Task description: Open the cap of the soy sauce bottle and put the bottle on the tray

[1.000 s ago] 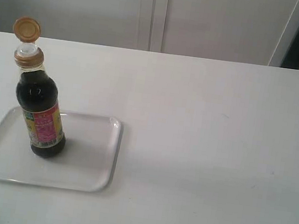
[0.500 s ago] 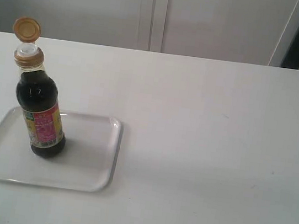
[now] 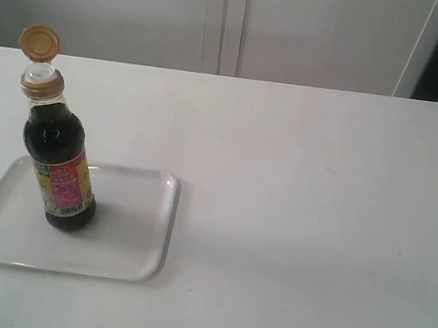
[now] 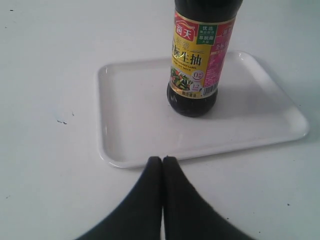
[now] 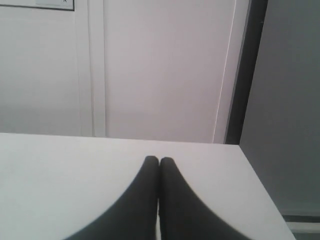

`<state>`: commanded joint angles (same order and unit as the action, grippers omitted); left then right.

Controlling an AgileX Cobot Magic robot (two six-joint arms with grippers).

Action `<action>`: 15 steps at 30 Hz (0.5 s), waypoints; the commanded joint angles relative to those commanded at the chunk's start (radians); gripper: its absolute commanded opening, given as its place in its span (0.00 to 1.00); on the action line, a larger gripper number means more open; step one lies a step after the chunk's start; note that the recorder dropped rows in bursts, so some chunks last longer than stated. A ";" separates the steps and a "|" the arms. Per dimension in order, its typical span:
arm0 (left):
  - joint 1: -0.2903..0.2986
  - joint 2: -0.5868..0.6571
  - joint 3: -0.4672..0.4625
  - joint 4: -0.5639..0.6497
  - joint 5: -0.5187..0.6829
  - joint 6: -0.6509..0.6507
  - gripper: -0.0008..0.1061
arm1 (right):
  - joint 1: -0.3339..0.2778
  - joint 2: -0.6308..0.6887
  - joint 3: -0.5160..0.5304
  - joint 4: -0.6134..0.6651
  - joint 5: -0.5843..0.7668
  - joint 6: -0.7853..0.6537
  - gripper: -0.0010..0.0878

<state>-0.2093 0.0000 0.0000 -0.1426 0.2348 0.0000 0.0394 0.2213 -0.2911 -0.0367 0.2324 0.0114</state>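
Your soy sauce bottle [image 3: 61, 162] stands upright on the tray [image 3: 129, 233], toward the tray's left-middle in the exterior view, base flat on the tray floor. The cap [image 3: 39, 42] is flipped open, hinged up above the copper collar, with the white spout exposed under it. The tray sits on the white table [image 3: 316, 227], near its front-left part in the exterior view.

Your left end effector [image 4: 162, 161] is pinched fully together, fingers touching, holding nothing; in the left wrist view its tips sit just outside the tray's near rim, apart from the bottle. Your right end effector [image 5: 159, 161] is also pinched tight and empty, above bare table, facing the wall panels [image 5: 150, 70] behind. Neither end effector appears in the exterior view. Nothing touches the bottle.
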 joint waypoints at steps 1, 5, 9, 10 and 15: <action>0.000 0.000 0.000 0.000 0.000 0.000 0.01 | 0.000 -0.002 0.025 0.046 -0.002 -0.035 0.01; 0.000 0.000 0.000 0.000 0.000 0.000 0.01 | 0.000 -0.047 0.073 0.046 -0.002 -0.035 0.01; 0.000 0.000 0.000 0.000 0.000 0.000 0.01 | 0.000 -0.100 0.138 0.048 0.018 -0.035 0.01; 0.000 0.000 0.000 0.000 0.000 0.000 0.01 | 0.000 -0.109 0.157 0.050 0.024 -0.035 0.01; 0.000 0.000 0.000 0.000 0.000 0.000 0.01 | 0.000 -0.155 0.245 0.051 0.030 -0.035 0.01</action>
<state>-0.2093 0.0000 0.0000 -0.1426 0.2348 0.0000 0.0394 0.0665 -0.0463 0.0139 0.2627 -0.0236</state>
